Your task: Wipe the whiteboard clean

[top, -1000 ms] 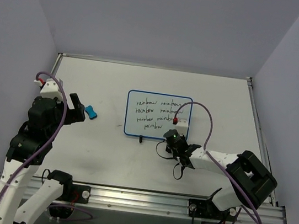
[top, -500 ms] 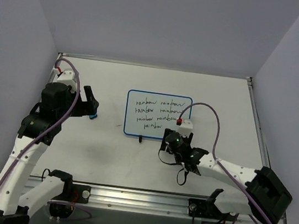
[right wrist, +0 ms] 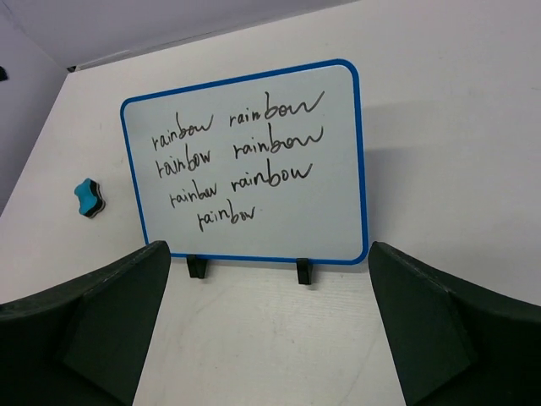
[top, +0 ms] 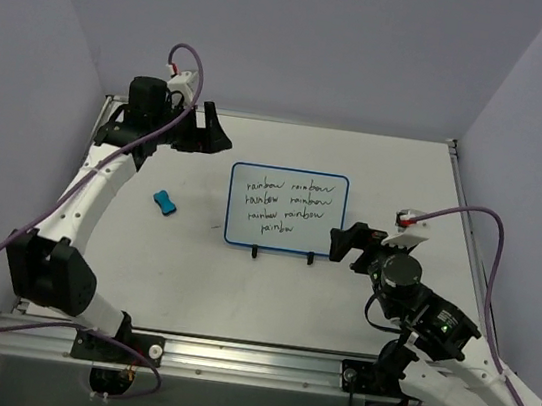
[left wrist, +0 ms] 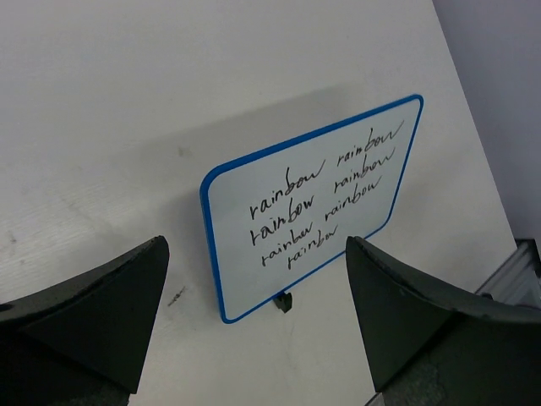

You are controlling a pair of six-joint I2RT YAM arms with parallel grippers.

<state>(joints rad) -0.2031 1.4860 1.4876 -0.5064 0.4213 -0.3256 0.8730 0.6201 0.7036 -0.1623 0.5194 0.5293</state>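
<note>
While hovering clear of the board [top: 286, 211], holding left hand [top: 214, 132] and right hand [top: 347, 240] spread wide, apparently gripping nothing.

The whiteboard [top: 285, 210] stands on its two feet [top: 255, 252] near the middle of the table [top: 395, 180]. The eraser [top: 164, 203] lies on the table left of the whiteboard, apart from it. The left gripper [top: 209, 133] hangs beyond the whiteboard's far left corner, the right gripper [top: 349, 244] just off its near right corner.
</note>
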